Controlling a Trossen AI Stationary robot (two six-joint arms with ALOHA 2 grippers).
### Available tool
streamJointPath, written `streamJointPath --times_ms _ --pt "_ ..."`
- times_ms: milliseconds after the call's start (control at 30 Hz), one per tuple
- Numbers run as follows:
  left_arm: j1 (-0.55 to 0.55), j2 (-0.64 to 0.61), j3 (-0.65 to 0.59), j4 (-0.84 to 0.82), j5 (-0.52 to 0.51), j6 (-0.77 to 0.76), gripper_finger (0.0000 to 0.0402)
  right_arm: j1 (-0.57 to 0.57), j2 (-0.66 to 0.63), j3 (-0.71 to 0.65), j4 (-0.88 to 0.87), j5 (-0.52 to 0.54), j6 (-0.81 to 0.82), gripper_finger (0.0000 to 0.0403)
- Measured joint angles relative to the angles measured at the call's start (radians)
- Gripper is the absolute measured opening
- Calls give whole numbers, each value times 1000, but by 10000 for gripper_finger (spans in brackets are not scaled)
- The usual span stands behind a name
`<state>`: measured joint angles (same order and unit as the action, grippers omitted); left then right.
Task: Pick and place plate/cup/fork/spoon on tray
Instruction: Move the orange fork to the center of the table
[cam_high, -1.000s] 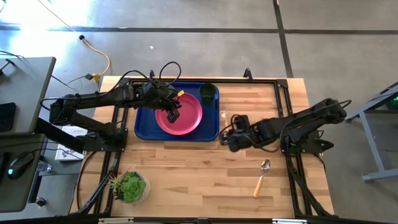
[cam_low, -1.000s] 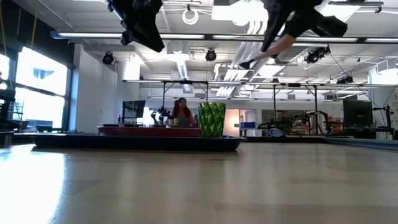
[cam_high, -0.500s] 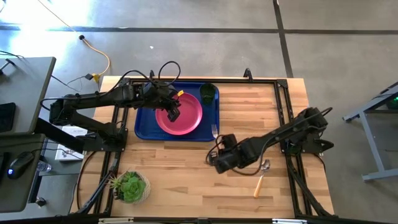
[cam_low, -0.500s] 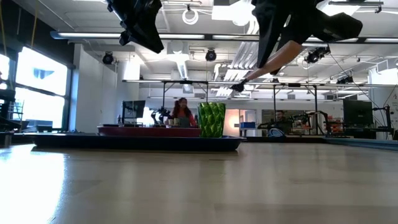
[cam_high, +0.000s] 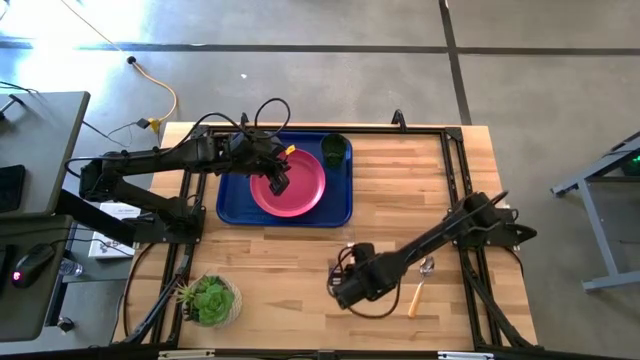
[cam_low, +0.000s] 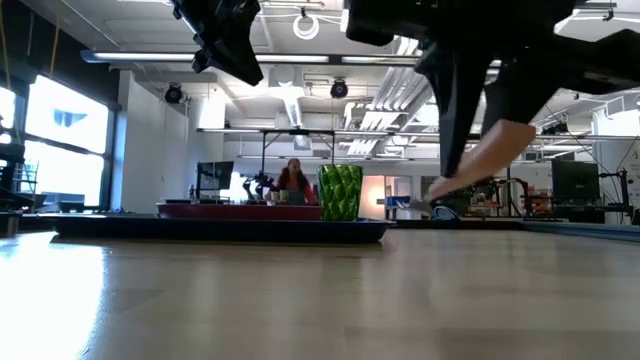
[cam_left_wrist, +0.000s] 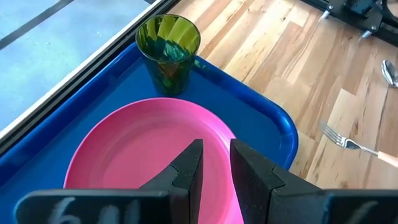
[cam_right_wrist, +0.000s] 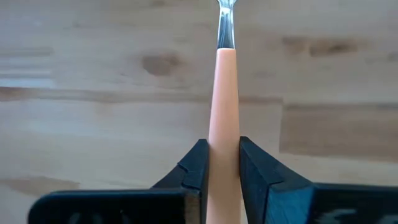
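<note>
From my remote station, the job stood roughly half finished. On the wooden table (cam_high: 300, 260) the blue tray (cam_high: 232, 200) already carried the pink plate (cam_high: 300, 185), with the green cup (cam_high: 333, 150) upright in its far corner beside the plate. The left hand (cam_left_wrist: 214, 171) hung over the plate, fingers nearly pressed together on nothing. The right hand (cam_right_wrist: 217, 163) hovered low over the table's near side, well apart from the tray, pinching the fork (cam_right_wrist: 222, 93) by its orange handle. The spoon (cam_high: 421, 283) lay untouched on the table near it. The fork's tines were cut off in the right wrist view, and I could barely make out the fork from overhead.
</note>
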<state>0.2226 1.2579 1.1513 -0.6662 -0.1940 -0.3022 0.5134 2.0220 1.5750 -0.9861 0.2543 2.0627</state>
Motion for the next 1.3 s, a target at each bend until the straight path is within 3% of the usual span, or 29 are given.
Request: streamJointPath --times_ms 267,900,1300 --pt "0 0 0 1 0 9 69 26 58 1 -13 -52 92 42" --pt "0 0 0 0 0 44 69 26 143 5 -19 -123 76 41" --pt "0 0 0 0 0 45 69 22 146 2 -9 -147 42 111"
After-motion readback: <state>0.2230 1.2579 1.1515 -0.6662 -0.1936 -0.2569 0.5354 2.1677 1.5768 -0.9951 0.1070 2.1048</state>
